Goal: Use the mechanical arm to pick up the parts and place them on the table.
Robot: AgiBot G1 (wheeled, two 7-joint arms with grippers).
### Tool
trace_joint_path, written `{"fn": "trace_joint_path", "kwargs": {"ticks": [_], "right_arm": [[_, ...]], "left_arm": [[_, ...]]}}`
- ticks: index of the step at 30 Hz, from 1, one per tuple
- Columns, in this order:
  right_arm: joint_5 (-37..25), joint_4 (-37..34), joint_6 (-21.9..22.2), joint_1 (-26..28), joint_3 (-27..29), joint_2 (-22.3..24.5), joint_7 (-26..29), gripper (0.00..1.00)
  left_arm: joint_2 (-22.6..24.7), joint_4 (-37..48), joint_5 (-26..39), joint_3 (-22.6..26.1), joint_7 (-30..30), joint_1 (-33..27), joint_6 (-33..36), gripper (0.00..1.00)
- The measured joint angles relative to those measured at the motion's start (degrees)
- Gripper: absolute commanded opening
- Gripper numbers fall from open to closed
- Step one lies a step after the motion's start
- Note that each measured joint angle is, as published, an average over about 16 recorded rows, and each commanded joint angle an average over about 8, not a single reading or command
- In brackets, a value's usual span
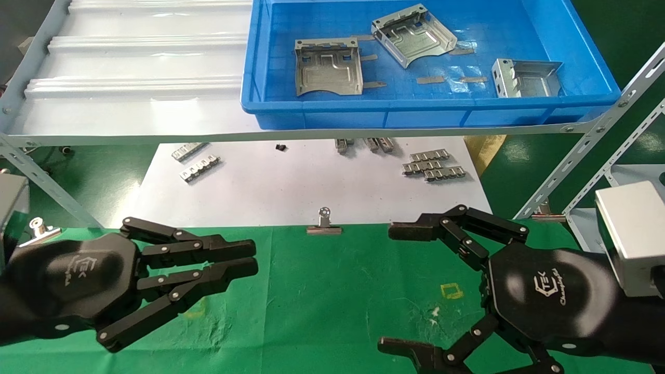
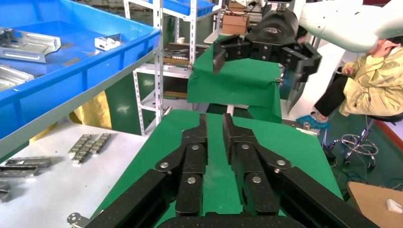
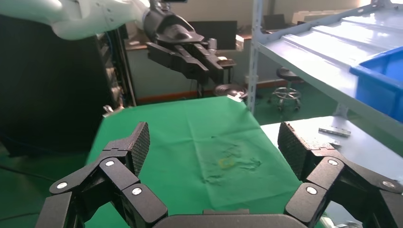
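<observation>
Three grey sheet-metal parts lie in the blue bin on the shelf: one at the left [image 1: 328, 67], one at the back [image 1: 414, 35], one at the right [image 1: 526, 78]. My left gripper [image 1: 253, 258] hovers over the left of the green cloth table [image 1: 322, 291], pointing right, its fingers [image 2: 203, 130] drawn together and empty. My right gripper [image 1: 392, 288] is over the table's right side, pointing left, wide open and empty, its pads [image 3: 141, 141] far apart. A yellow square outline [image 1: 451, 291] lies beside it. Each wrist view shows the other hand on its white arm [image 2: 347, 23].
The blue bin [image 1: 431, 111] sits on a pale grey ribbed shelf [image 1: 140, 62] above a white sheet [image 1: 311, 182] holding small slotted strips [image 1: 434, 166]. A silver binder clip [image 1: 324, 224] holds the cloth's far edge. Slanted shelf struts [image 1: 587, 150] stand at the right. A seated person [image 2: 375, 80] is behind.
</observation>
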Motion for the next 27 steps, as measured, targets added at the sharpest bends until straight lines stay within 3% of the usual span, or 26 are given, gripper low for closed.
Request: {"fn": "trace_joint_path", "kwargs": {"ticks": [8, 16, 18, 24, 25, 27], "right_arm": [[-12.9, -8.26, 10.05, 13.97, -4.45, -7.42, 3.37, 1.0], [-28.69, -26.8, 22.12, 29.89, -11.12, -19.45, 5.14, 0.99], [-31.76, -32.22, 24.58, 33.1, -12.5, -22.37, 4.69, 0.82], [-37.52, -47.01, 30.09, 40.06, -15.16, -29.64, 1.66, 0.08], [-38.05, -49.09, 30.77, 40.89, -15.4, -30.59, 1.04, 0.02], [-38.85, -52.99, 32.08, 42.36, -15.78, -32.35, -0.16, 0.0]], "left_arm": [[0.0, 0.0, 0.0, 0.0, 0.0, 0.0, 0.0, 0.0], [0.0, 0.01, 0.0, 0.01, 0.0, 0.0, 0.0, 0.0], [0.0, 0.01, 0.0, 0.01, 0.0, 0.0, 0.0, 0.0], [0.0, 0.01, -0.01, 0.01, 0.01, -0.01, 0.0, 0.0], [0.0, 0.01, -0.01, 0.01, 0.01, -0.01, 0.0, 0.0], [0.0, 0.01, -0.01, 0.01, 0.01, -0.01, 0.0, 0.0]]}}
